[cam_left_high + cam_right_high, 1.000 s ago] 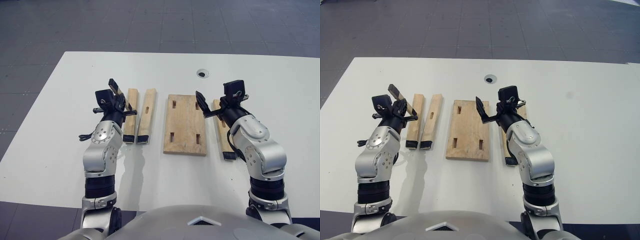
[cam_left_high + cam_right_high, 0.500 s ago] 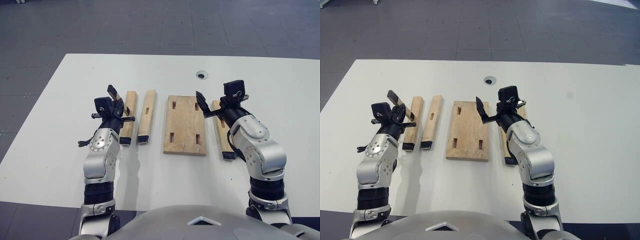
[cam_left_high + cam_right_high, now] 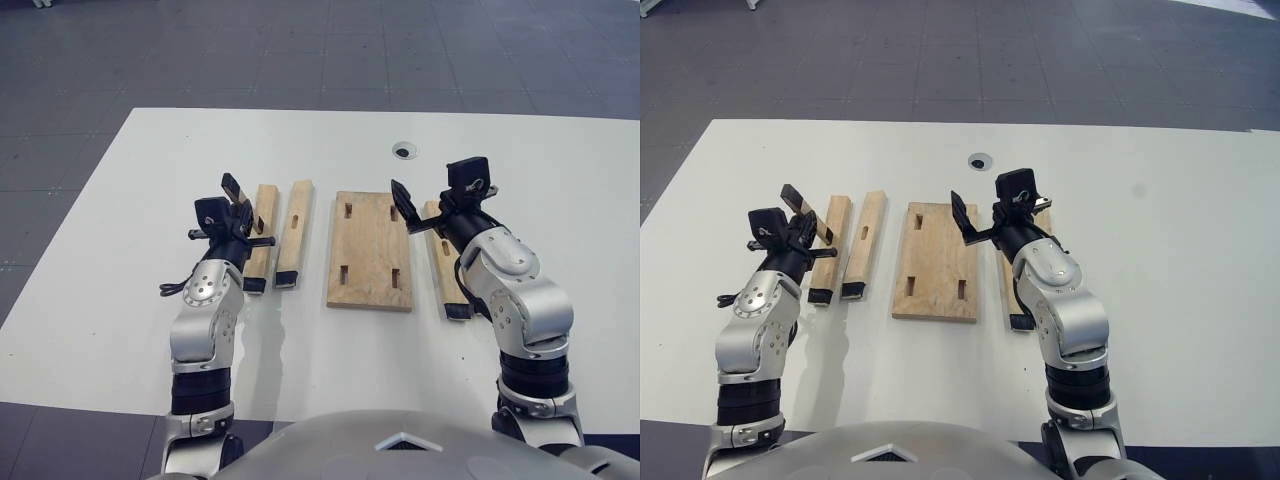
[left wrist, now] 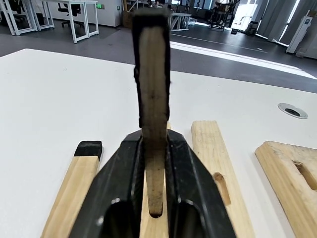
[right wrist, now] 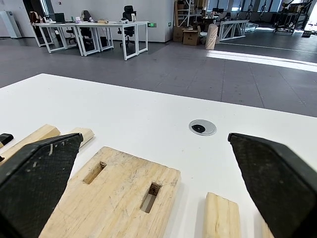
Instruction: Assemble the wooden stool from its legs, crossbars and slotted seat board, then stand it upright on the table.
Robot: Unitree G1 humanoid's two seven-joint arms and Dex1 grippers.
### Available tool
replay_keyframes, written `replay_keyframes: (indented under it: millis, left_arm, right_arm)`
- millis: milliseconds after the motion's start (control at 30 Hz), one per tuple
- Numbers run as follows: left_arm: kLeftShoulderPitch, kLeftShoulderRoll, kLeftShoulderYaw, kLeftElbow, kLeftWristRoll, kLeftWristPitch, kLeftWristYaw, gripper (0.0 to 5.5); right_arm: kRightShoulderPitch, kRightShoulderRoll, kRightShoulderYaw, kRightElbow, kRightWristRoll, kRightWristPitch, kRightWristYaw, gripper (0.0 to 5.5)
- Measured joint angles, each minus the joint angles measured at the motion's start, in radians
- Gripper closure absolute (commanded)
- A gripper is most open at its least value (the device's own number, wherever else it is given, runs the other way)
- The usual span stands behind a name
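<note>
My left gripper is shut on a short wooden bar with a black-capped end, held upright above the leftmost leg. A second slotted leg lies beside it. The slotted seat board lies flat in the middle of the table. My right gripper hovers open over the board's far right edge and a third leg, with nothing between its fingers.
A round cable hole sits in the white table beyond the board. Bare tabletop lies in front of the parts and out to both sides. Dark floor surrounds the table.
My left gripper with the bar has shifted a little, first away from the legs, then back over the leftmost leg. The right arm and the parts on the table have not moved, except the leftmost leg, which has slid a little nearer.
</note>
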Motion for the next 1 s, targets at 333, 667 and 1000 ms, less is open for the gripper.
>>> replay_keyframes:
  millis: [333,667,1000]
  left_arm:
    - [0.026,-0.041,-0.046,-0.047,0.111,-0.036,0.047,5.09]
    - [0.047,-0.050,-0.054,-0.016,0.145,-0.038,0.047,3.50]
    - [-0.026,-0.033,-0.027,-0.171,0.157,0.122,0.050,2.85]
  right_arm:
    - [-0.001,-0.001,0.000,0.010,-0.020,-0.001,0.006,0.02]
    - [-0.009,0.000,0.000,0.018,-0.022,-0.012,0.009,0.02]
    - [-0.009,0.003,0.002,0.019,-0.027,-0.015,0.008,0.02]
